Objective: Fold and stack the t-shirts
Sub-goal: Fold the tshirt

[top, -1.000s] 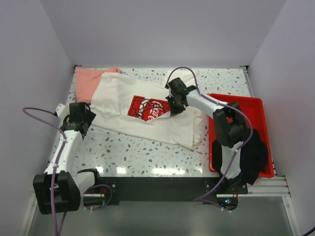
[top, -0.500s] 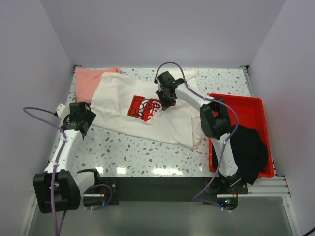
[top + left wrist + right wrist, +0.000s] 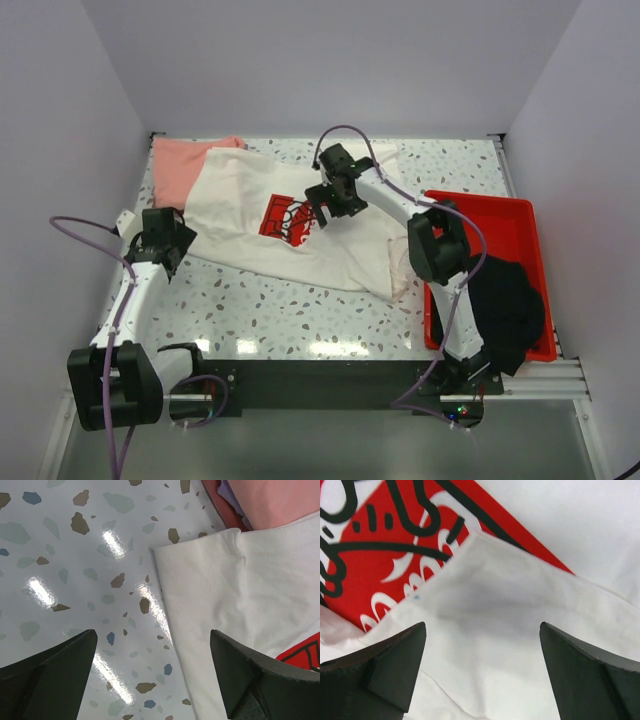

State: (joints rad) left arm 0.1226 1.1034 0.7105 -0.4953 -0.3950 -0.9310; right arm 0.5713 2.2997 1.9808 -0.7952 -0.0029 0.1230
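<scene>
Two tees in plain sight: cream-white tee (image 3: pixel 235 210) and salmon-pink tee (image 3: pixel 180 168), both on the speckled counter (image 3: pixel 290 315).
Cream-white tee: spread across the counter's middle, red chest print (image 3: pixel 285 215) facing up. One flap of its own cloth lies folded over the print's right side.
Salmon-pink tee: back-left corner. The white tee's upper-left edge overlaps it.
Lavender: we see only a thin lavender sliver (image 3: pixel 226 491) beside the pink cloth in the left wrist view, and can't tell more.
Left jaws: apart, nothing between them. They hang over the white tee's left edge, half above bare counter and half above cloth.
Right jaws: apart, gripping nothing. They sit over the folded flap at the print's edge, and we can't tell if they touch it.
Left arm (image 3: pixel 125 310): runs up the counter's left side.
Right arm (image 3: pixel 395 205): reaches back and left across the white tee.
Red tray (image 3: pixel 495 215): right side of the counter, just beside the white tee's right edge. We see dark cloth (image 3: pixel 505 305) heaped in its near half.
</scene>
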